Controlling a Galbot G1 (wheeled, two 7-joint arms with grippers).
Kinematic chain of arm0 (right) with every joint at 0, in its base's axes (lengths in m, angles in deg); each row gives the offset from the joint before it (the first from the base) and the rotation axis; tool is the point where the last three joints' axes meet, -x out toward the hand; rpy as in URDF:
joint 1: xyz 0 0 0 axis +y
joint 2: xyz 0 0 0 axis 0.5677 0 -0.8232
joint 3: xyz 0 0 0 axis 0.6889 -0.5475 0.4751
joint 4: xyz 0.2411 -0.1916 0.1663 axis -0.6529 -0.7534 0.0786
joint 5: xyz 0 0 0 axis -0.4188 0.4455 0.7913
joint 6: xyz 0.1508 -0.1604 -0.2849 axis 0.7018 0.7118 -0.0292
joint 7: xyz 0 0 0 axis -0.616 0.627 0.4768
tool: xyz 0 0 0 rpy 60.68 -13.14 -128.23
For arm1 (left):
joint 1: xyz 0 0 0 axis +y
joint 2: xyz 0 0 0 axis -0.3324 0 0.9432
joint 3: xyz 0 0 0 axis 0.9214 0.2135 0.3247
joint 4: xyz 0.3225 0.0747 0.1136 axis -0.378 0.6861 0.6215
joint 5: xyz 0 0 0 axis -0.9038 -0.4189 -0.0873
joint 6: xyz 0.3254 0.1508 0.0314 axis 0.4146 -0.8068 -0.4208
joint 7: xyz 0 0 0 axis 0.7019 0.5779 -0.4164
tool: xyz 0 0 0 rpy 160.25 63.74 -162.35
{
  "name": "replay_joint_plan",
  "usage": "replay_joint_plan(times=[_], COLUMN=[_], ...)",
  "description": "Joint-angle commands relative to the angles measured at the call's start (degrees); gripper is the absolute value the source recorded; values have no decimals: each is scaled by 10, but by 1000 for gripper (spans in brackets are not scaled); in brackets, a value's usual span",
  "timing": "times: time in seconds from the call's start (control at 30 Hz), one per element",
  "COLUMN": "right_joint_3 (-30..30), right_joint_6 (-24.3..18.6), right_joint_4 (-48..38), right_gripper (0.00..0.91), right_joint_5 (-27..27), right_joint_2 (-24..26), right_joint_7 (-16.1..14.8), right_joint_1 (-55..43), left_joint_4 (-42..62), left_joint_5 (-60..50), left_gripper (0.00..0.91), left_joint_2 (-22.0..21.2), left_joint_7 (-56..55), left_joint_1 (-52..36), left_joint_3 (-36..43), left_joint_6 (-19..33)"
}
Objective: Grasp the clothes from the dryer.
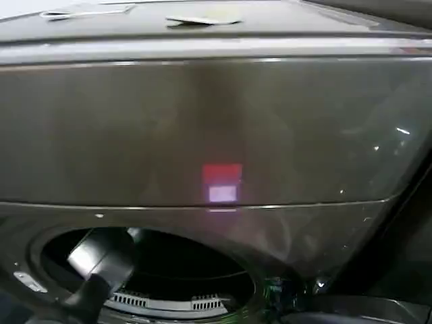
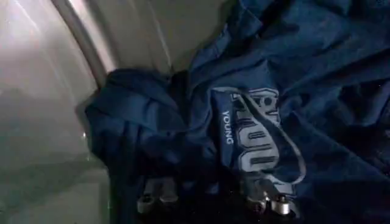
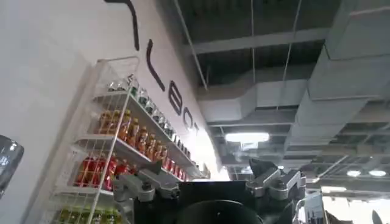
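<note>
The dryer (image 1: 216, 128) fills the head view, a bronze-grey front with its round porthole (image 1: 145, 270) low on the left. My left arm (image 1: 101, 260) reaches into that opening. Inside, the clothes (image 2: 256, 109), a crumpled navy-blue garment with a white print, lie against the pale drum wall (image 2: 42, 109). My left gripper (image 2: 213, 201) is open just over the garment, one of its fingertips (image 2: 152, 198) on dark folds and the other by the print. My right gripper (image 3: 210, 179) is open, holds nothing, and points up at the ceiling, away from the dryer.
A lit red and white patch (image 1: 221, 182) glows on the dryer's front panel. Flat pale items (image 1: 202, 20) lie on the dryer's top. A white wire shelf of bottles (image 3: 122, 146) stands against the wall in the right wrist view.
</note>
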Motion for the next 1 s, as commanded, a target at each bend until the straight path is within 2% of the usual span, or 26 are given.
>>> replay_joint_plan(times=[0.03,0.43,0.53,0.8,1.0], right_joint_3=[-3,-16,-23,-38,-40], right_joint_6=[0,0,-1,-1,-2], right_joint_4=[1,2,3,7,10], right_gripper=[907,907,907,907,907], right_joint_5=[1,7,10,13,13], right_joint_2=[-2,0,1,-1,0], right_joint_7=[1,3,3,4,4], right_joint_1=[-2,-13,-19,-32,-32], left_joint_4=[-2,-144,-182,-388,-486], left_joint_5=[28,128,166,265,302], left_gripper=[0,0,0,0,0], left_joint_2=[-1,28,33,45,29], left_joint_7=[-10,-143,-207,-341,-452], left_joint_1=[6,70,91,199,283], left_joint_3=[-19,-183,-207,-259,-306], left_joint_6=[-5,-35,-49,-109,-110])
